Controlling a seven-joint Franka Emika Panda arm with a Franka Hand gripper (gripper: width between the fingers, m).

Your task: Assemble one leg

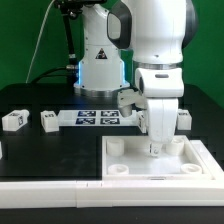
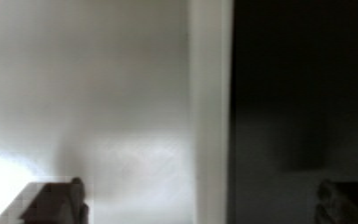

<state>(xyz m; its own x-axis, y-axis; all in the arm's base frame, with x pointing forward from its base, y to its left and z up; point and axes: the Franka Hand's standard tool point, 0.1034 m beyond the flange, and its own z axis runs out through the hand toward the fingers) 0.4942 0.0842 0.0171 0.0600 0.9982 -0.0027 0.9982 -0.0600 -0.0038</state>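
The gripper [image 1: 157, 148] hung low over the far edge of the white tray [image 1: 150, 166], its fingers [image 2: 51, 204] spread apart and holding nothing. One leg [image 1: 47, 120] and a second leg [image 1: 12, 121] lay on the black table [image 1: 50, 150], well apart from the tray, toward the exterior view's left.
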